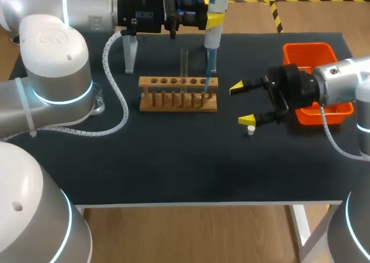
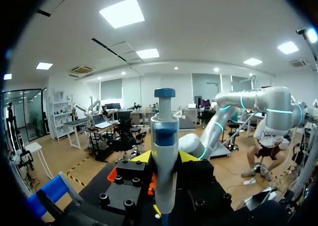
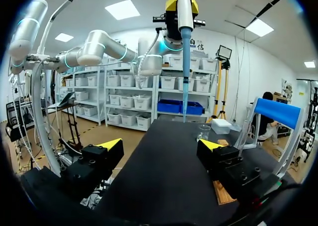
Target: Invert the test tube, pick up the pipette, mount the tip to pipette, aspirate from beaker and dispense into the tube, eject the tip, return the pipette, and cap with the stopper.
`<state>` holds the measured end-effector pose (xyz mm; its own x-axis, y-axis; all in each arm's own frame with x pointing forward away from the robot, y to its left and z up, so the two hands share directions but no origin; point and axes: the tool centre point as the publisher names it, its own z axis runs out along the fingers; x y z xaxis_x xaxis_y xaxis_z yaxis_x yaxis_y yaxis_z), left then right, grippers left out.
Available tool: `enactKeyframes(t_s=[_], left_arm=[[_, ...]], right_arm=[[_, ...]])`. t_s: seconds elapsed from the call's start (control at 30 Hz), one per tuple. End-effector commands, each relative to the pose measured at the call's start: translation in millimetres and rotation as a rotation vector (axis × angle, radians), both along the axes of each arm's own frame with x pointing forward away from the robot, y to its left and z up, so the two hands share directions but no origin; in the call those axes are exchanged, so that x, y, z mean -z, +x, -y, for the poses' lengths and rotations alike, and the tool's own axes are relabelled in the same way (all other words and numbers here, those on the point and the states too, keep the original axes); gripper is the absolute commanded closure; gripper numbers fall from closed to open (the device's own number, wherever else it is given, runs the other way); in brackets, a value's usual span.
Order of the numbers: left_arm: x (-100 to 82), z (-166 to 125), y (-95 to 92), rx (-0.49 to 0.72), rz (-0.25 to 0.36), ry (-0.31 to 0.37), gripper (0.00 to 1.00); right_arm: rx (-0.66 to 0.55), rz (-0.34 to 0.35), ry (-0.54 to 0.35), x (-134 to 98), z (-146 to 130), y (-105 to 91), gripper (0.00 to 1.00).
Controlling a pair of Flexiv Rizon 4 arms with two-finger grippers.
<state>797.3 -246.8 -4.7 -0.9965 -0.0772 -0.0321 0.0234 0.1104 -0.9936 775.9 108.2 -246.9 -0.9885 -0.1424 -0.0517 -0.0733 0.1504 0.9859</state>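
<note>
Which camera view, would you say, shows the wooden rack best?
The head view: the whole wooden rack shows, holes and all. The right wrist view catches only a corner, likely its end, by the right tool; the left wrist view shows none.

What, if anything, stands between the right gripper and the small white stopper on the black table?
Nothing visible. The small white stopper lies on the bare black table right beside one yellow fingertip of the open right gripper, clear of the wooden test tube rack.

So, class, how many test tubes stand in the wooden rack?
1: a clear test tube stands upright in the wooden rack, beside the pipette. No others show.
</note>
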Motion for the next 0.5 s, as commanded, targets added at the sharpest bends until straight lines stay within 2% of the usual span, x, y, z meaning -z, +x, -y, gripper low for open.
enactKeyframes(t_s=[0.03, 0.23, 0.5], left_arm=[[0.5, 0, 0.2, -0.001, 0.001, -0.003, 1.0], [0.5, 0, 0.2, -0.001, 0.001, -0.003, 1.0], [17.0, -61, 18.4, -0.079, 0.02, -0.02, 1.0]], right_arm=[[0.001, 0.0, -0.002, -1, 1, -0.4, 0.0], [0.001, 0.0, -0.002, -1, 1, -0.4, 0.0], [0.001, 0.0, -0.002, -1, 1, -0.4, 0.0]])
